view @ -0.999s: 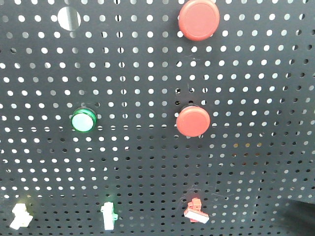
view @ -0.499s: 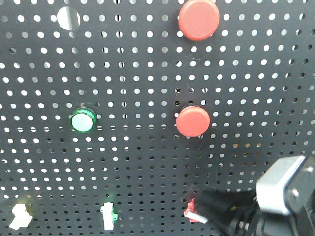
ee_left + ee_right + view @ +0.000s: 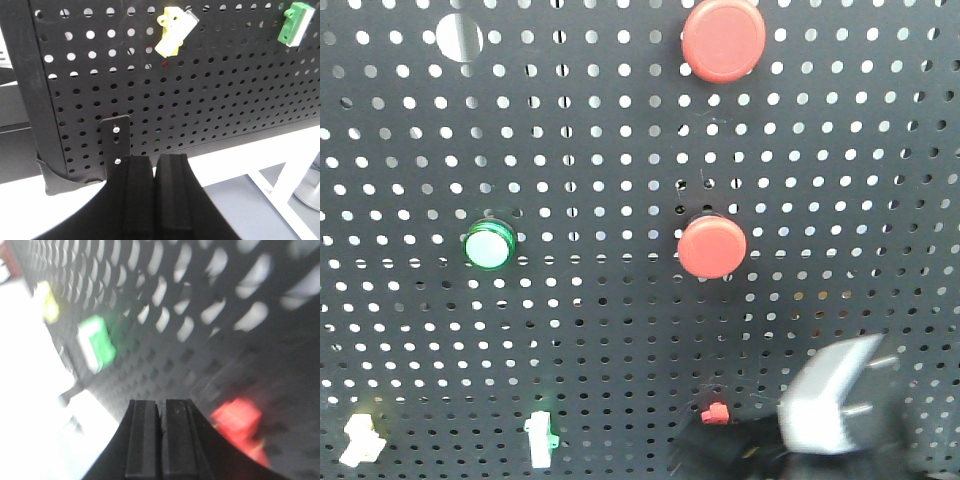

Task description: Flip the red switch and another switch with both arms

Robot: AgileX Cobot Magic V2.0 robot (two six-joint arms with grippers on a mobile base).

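Counting 2 red buttons [image 3: 724, 38] | 1 red switch [image 3: 715, 412] | left gripper [image 3: 154, 165] closed | right gripper [image 3: 161, 407] closed

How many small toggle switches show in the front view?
3, along the bottom: the yellow-cream toggle far left, the white-and-green toggle beside it, the red toggle right of centre, partly behind the right gripper. Others may sit below frame.
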